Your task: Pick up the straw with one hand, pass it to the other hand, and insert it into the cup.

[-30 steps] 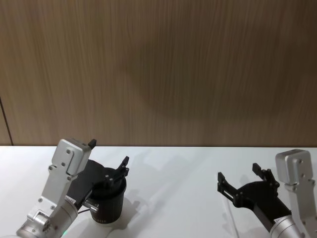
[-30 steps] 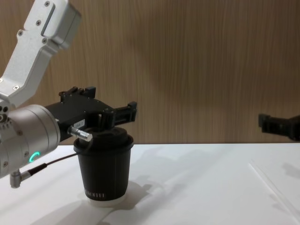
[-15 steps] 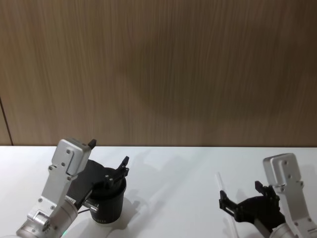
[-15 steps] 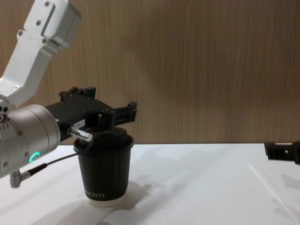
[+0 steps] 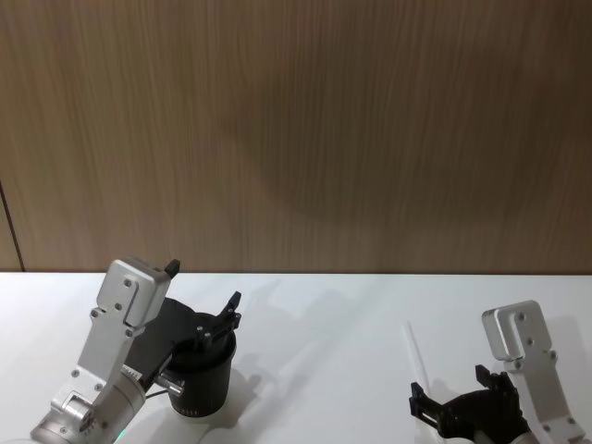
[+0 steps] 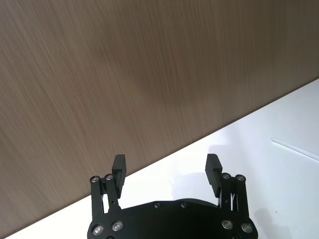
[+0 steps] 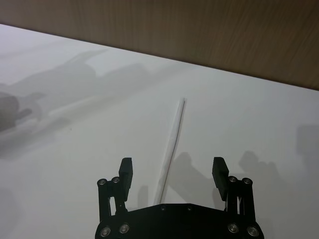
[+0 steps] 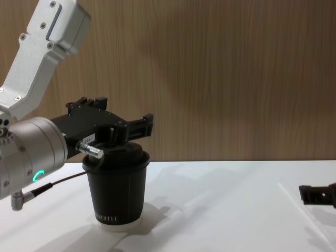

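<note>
We see the right gripper (image 7: 172, 166) low over the white table (image 7: 259, 114), its fingers spread wide and empty. The straw (image 7: 173, 133) lies flat beneath, in line with the gap between them (well apart from the cup (image 8: 116, 189)). The left gripper (image 6: 167, 164) hangs just above the cup, likewise wide open, holding nothing.
</note>
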Motion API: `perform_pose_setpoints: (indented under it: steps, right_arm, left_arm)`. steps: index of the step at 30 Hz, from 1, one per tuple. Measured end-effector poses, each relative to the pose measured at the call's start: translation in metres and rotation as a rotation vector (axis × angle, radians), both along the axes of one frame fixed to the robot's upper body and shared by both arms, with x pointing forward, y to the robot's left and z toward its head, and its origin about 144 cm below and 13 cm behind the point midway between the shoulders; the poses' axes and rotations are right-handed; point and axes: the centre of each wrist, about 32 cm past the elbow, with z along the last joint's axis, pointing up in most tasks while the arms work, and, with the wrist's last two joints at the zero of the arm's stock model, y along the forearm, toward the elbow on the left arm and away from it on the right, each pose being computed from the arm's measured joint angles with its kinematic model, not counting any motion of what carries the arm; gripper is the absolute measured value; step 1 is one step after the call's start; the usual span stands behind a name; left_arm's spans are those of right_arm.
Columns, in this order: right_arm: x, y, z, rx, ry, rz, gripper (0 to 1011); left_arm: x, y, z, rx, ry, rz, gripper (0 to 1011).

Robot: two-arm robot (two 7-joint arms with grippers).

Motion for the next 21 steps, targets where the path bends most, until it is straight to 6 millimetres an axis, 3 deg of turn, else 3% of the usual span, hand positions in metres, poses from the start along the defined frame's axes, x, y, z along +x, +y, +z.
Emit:
perform_pose_setpoints:
  steps: [21]
  right_arm:
    - [0.006,-0.012,-0.007,0.033,0.076,-0.017,1001]
  left_arm:
    - [0.0,0.0,0.0,0.0,0.0,0.0,1000]
